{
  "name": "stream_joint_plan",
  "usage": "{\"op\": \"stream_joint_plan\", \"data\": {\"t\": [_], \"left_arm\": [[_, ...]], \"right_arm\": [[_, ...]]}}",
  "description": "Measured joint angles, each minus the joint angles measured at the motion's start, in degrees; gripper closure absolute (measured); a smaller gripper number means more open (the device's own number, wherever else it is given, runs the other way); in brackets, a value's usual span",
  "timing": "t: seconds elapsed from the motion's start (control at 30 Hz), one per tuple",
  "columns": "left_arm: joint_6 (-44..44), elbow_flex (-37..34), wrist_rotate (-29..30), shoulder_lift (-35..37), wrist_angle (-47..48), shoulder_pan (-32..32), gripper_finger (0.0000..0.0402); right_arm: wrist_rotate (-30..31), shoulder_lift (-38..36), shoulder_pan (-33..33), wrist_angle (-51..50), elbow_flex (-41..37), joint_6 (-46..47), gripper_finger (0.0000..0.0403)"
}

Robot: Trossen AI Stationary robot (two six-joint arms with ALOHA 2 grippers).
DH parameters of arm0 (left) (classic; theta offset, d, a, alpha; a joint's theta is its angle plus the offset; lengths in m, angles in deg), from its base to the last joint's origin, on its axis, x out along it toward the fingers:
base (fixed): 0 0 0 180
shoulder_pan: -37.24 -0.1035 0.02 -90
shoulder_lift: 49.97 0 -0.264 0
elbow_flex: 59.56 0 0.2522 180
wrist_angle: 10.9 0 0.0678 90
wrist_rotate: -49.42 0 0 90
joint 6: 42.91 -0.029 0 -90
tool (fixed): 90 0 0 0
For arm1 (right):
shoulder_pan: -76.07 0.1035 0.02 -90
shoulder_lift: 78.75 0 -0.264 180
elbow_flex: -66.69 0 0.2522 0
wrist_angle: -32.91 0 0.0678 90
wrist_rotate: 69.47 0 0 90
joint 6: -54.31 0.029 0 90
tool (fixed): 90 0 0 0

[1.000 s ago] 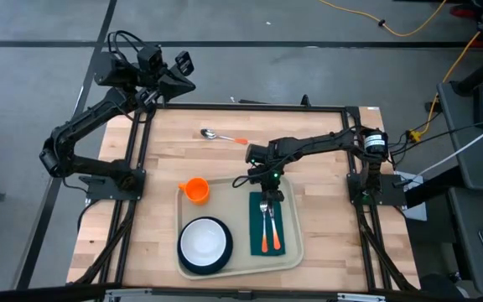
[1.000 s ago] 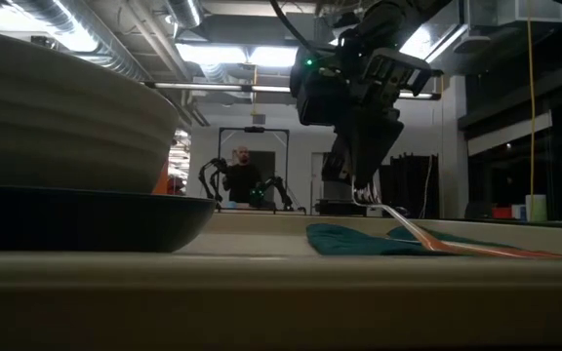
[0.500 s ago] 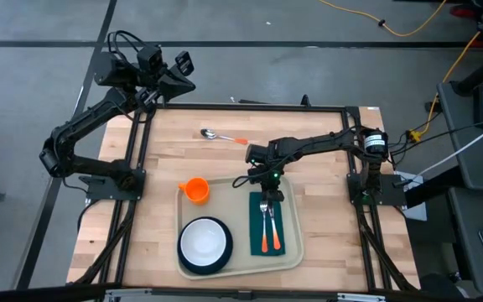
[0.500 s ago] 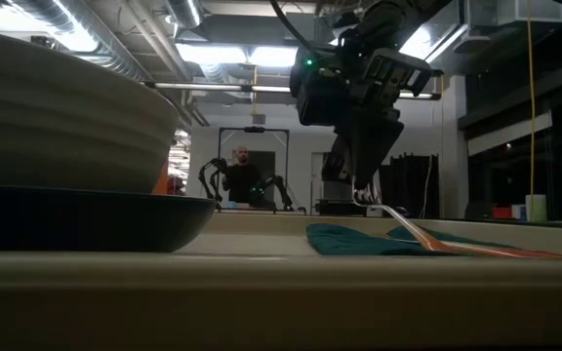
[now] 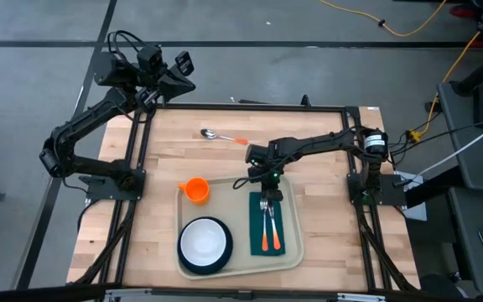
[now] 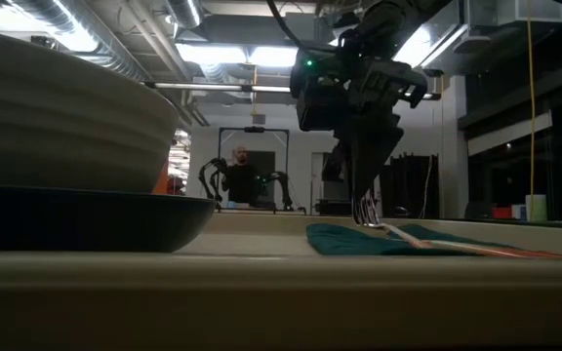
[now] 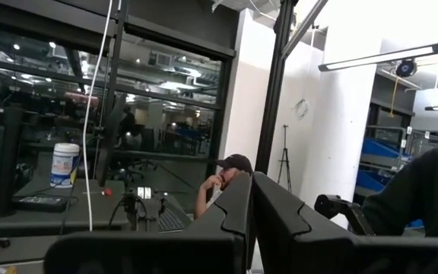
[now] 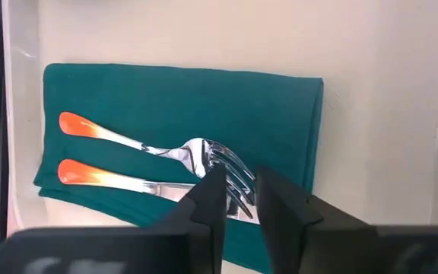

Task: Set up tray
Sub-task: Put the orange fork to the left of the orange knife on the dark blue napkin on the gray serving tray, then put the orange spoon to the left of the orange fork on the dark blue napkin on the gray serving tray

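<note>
Right gripper (image 5: 267,186) over napkin (image 5: 267,225), fingers slightly parted, gripping nothing | fork and knife (image 8: 181,152) lying on napkin in tray (image 5: 240,191) | left gripper (image 5: 183,71) parked off-table, fingers together

No legible text, brand, number or sign is shown in any view. A label is carried by the white cylindrical tub with a white lid (image 7: 65,164) on a desk in the room seen in the left wrist view, but its print is too small to be read. Nothing is printed on the large cream rectangular plastic tray (image 5: 292,257), and no marking can be made out on the pale wooden tabletop (image 5: 166,143).
</note>
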Motion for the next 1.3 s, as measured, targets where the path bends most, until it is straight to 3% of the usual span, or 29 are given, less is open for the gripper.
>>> {"op": "stream_joint_plan", "data": {"t": [0.3, 0.87, 1.1, 1.3], "left_arm": [[0.02, 0.0, 0.0, 0.0, -0.02, 0.0, 0.0392], [-0.28, 0.0, -0.25, 0.0, 0.0, 0.0, 0.0391], [-1.14, 0.0, 0.25, 0.0, 1.73, 0.0, 0.0389], [-3.53, 0.0, 0.41, 0.0, 5.86, 0.0, 0.0359]], "right_arm": [[0.2, 0.0, 0.02, 0.0, 0.0, 0.15, 0.0311], [6.26, -0.31, 0.0, 1.2, 0.0, 2.13, 0.0241], [5.8, -4.92, -0.11, 5.66, 0.0, 6.02, 0.024], [5.61, -13.26, -0.13, 9.77, 0.0, 9.4, 0.024]]}}
